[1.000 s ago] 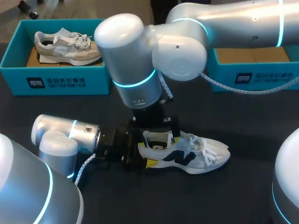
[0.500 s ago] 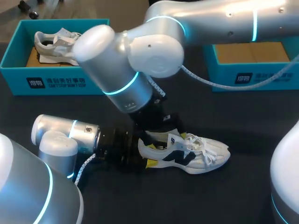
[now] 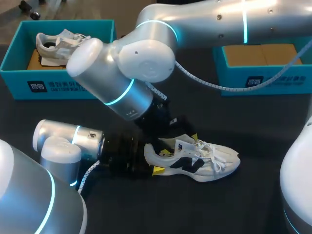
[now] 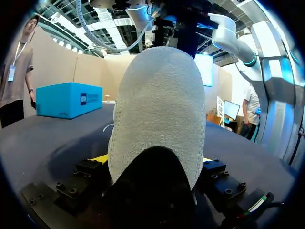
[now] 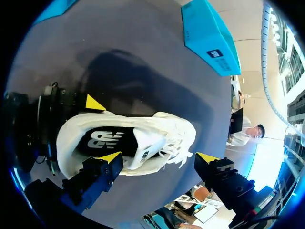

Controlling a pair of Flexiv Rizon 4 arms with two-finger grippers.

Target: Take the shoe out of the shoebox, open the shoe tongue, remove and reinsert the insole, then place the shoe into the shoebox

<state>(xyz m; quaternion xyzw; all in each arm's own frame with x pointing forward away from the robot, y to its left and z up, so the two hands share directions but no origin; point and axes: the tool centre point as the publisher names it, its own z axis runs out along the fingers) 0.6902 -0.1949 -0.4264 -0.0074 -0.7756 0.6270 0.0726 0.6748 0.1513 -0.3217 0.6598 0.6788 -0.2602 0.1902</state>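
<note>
Dark matte table point(image 3: 265, 124) fills view; even light, soft shadows on surface.

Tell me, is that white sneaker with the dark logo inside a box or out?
Out. The sneaker stands on its sole on the dark table, with no box wall around it.

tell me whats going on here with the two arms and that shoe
A white shoe lies on the table, out of its box. The left gripper is shut on its heel. The right gripper hangs open just above the shoe's opening, near the tongue. The dark insole is inside the shoe, not yet pulled out. Behind, the left box holds a second shoe; nothing shows in the right box.
</note>
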